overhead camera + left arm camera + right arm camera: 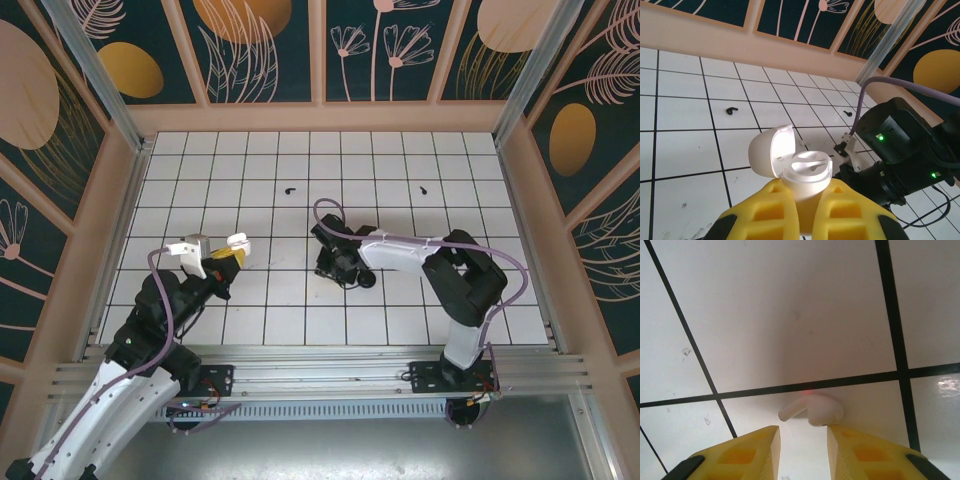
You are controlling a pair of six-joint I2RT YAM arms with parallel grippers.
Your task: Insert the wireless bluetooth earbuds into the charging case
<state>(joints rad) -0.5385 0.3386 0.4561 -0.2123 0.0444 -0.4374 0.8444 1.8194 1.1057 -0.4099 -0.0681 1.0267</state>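
Observation:
My left gripper [807,189] is shut on the white charging case [807,170], which it holds upright above the table with its lid [769,150] flipped open to the left. From above, the case [237,242] sits at the tip of the left gripper [226,256]. A white earbud [812,409] lies on the tiles just past my right gripper [803,432], touching the right fingertip [840,432]; the jaws stand apart with nothing between them. Two black earbuds [290,190] [423,189] lie farther back on the table, and both black earbuds [731,109] [848,113] appear in the left wrist view too.
The right arm [400,250] reaches left over the table's middle, its gripper [338,268] pointing down at the tiles. It appears just to the right of the case as the black arm [895,150]. Wooden walls [320,118] ring the white tiled table [500,200].

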